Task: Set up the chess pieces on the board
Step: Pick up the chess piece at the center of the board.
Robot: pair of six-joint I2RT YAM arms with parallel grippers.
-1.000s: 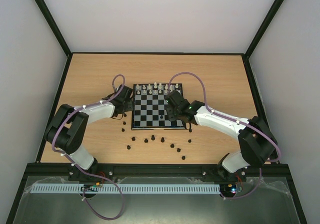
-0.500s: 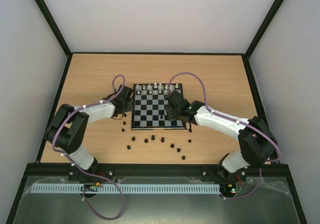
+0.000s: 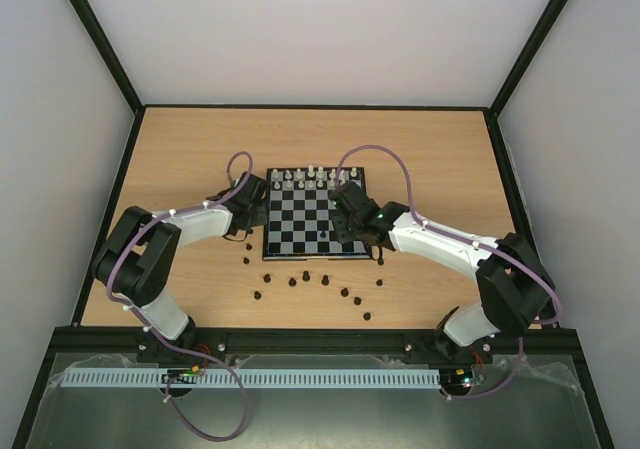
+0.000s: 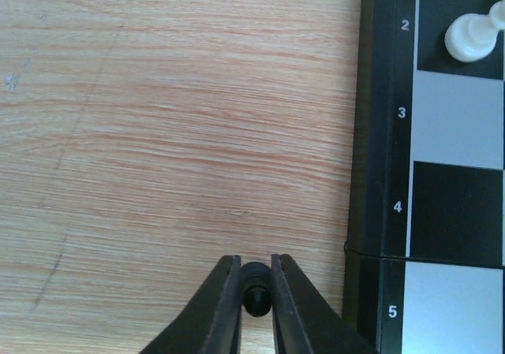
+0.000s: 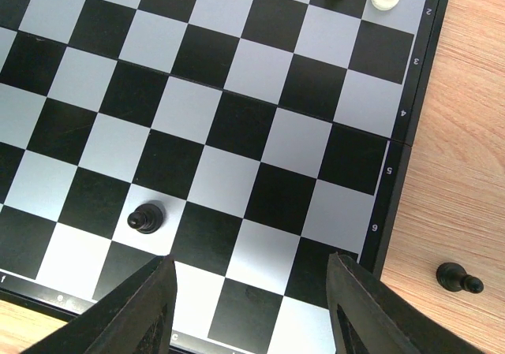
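The board (image 3: 313, 221) lies on a wooden table (image 3: 440, 149) between pale walls (image 3: 320, 29).

I'm seeing one board (image 3: 300, 231), two arms (image 3: 200, 223), roughly ten black chess pieces (image 3: 292, 282) lying loose on the table (image 3: 180, 169), one more standing on the board, one pinched in the left gripper (image 4: 255, 269), and two rows of white pieces (image 3: 312, 177).

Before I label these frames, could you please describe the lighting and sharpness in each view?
Top external view: even, soft light, no glare, but the black pieces are mere specks. Left wrist view: wood grain sharp; the fingers and the pinched black piece merge into dark. Right wrist view: the board is crisp and evenly lit.
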